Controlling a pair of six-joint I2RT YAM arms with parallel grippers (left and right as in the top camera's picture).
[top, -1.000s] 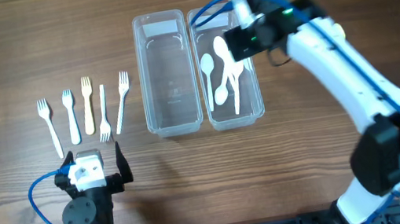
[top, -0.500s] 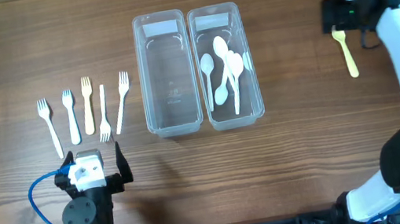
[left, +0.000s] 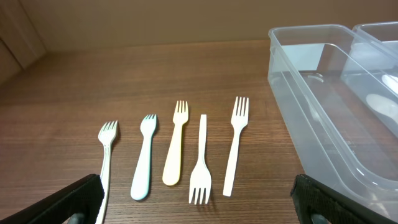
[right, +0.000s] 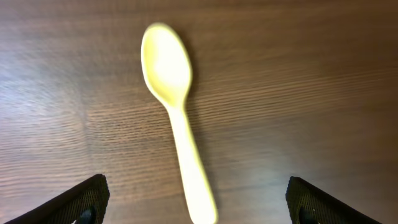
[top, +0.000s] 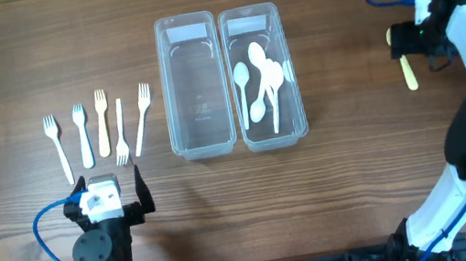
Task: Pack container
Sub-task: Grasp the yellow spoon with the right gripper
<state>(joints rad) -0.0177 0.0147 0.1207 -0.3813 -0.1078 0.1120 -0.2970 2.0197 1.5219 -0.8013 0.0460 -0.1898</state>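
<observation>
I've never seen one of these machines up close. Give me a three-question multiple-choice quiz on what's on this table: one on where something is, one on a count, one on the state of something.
1. The left container is:
A. holding white spoons
B. empty
C. closed with a lid

2. How many forks lie in the row left of the containers?
A. five
B. three
C. seven

3. Where is the yellow spoon?
A. inside the left container
B. among the forks
C. on the table, to the right of the right container

Answers:
1 B: only the wood shows through its clear floor, and no lid is on it.
2 A: five lie side by side in the left wrist view.
3 C: it lies alone on bare wood, far right in the overhead view.
</observation>
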